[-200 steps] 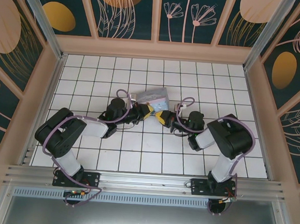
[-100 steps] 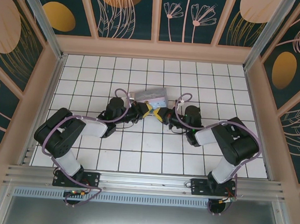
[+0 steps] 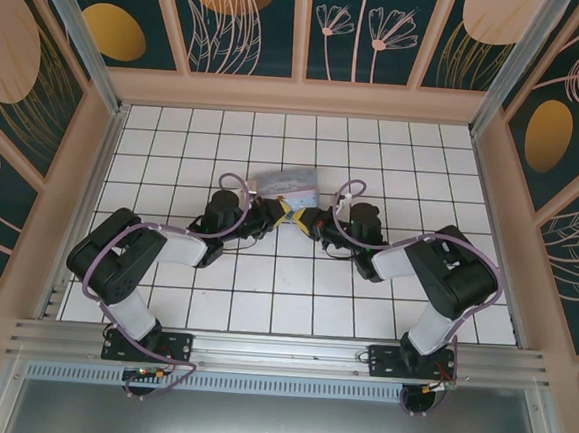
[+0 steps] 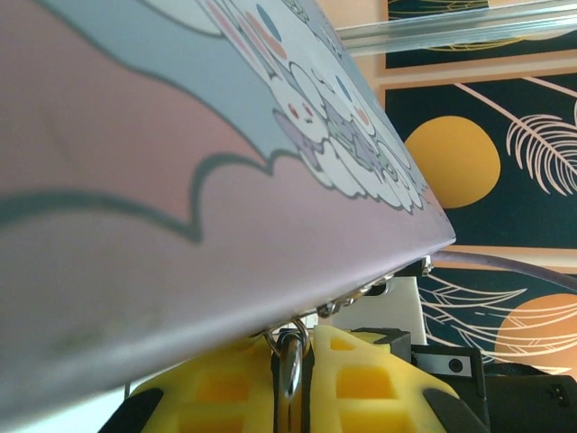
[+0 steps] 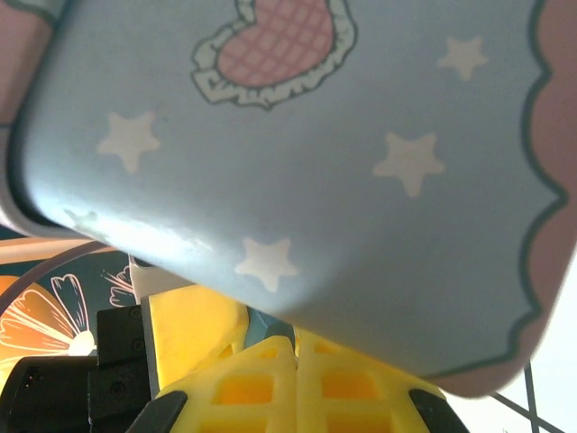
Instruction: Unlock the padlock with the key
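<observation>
Judging by the cartoon tin box (image 3: 290,184), this looks mid-job. The left gripper (image 3: 282,212) pinches the padlock (image 4: 289,364) under the tin's edge. The right gripper (image 5: 295,350) has its jaws pressed together, and I can't tell if the key's there. Unlocking isn't done, I'd say. No readable writing, just cartoon rabbits, scalloped shapes, stars and a heart.

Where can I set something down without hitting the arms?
Free: the far tile rows between the tin box and back wall; the near rows ahead of the front rail. Crowded: mid-table, where the left gripper and right gripper meet at the tin box's near edge.
</observation>
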Tool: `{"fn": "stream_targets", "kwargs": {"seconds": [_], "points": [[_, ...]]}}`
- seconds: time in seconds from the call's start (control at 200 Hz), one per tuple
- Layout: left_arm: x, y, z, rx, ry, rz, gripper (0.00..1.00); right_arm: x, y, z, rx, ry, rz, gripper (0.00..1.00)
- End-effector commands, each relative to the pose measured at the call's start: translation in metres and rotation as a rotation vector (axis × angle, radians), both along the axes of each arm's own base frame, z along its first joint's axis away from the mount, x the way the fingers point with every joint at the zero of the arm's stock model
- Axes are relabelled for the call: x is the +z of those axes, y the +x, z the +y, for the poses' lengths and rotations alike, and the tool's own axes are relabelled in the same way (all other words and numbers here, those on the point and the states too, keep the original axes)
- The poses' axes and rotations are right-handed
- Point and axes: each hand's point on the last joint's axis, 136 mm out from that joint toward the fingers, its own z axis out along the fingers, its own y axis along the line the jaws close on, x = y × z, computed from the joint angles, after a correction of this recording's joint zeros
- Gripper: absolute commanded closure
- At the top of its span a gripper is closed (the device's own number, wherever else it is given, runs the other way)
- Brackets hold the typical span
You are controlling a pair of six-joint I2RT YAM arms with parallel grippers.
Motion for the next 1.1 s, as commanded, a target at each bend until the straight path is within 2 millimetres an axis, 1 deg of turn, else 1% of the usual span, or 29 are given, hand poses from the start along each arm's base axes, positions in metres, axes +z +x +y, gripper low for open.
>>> {"fn": "stream_targets", "kwargs": {"seconds": [0.0,0.125,0.225,0.34,0.345,0.36,0.39,0.42,0.575,0.691,0.766,0.891,0.926,1.011,1.096], "points": [[0.004,-0.05,-0.035,-0.267,-0.022,-0.028,1.0,0.04,0.006,0.016,0.0,0.07,-0.144,1.0],[-0.003,-0.047,-0.035,-0.254,-0.003,-0.021,1.0,0.038,0.004,0.013,-0.008,0.057,-0.145,1.0],[-0.004,-0.046,-0.034,-0.241,0.003,-0.019,1.0,0.038,0.001,0.011,-0.005,0.056,-0.152,0.84],[-0.007,-0.044,-0.032,-0.226,0.013,-0.015,1.0,0.036,-0.004,0.007,-0.006,0.047,-0.152,0.72],[-0.012,-0.043,-0.032,-0.225,0.02,-0.003,1.0,0.036,-0.004,0.007,-0.006,0.047,-0.152,0.71],[-0.018,-0.043,-0.032,-0.225,0.029,0.008,1.0,0.036,-0.005,0.006,-0.005,0.045,-0.152,0.7],[-0.02,-0.042,-0.031,-0.221,0.032,0.012,1.0,0.035,-0.006,0.005,-0.006,0.042,-0.152,0.67],[-0.021,-0.042,-0.032,-0.22,0.032,0.015,1.0,0.034,-0.007,0.004,-0.007,0.038,-0.151,0.65],[-0.026,-0.04,-0.031,-0.213,0.037,0.025,1.0,0.026,-0.016,-0.004,-0.009,0.002,-0.143,0.43],[-0.028,-0.038,-0.029,-0.206,0.042,0.026,1.0,0.021,-0.026,-0.013,-0.013,-0.038,-0.145,0.32],[-0.029,-0.038,-0.029,-0.207,0.047,0.027,1.0,0.017,-0.031,-0.021,-0.023,-0.081,-0.141,0.29],[-0.031,-0.037,-0.029,-0.208,0.055,0.024,1.0,0.011,-0.04,-0.035,-0.042,-0.18,-0.14,0.28],[-0.032,-0.036,-0.029,-0.205,0.058,0.025,1.0,0.007,-0.041,-0.04,-0.052,-0.227,-0.139,0.27],[-0.033,-0.035,-0.03,-0.209,0.059,0.027,1.0,0.007,-0.04,-0.051,-0.072,-0.339,-0.16,0.27],[-0.034,-0.034,-0.031,-0.209,0.061,0.028,1.0,0.001,-0.039,-0.064,-0.097,-0.475,-0.165,0.27]]}}
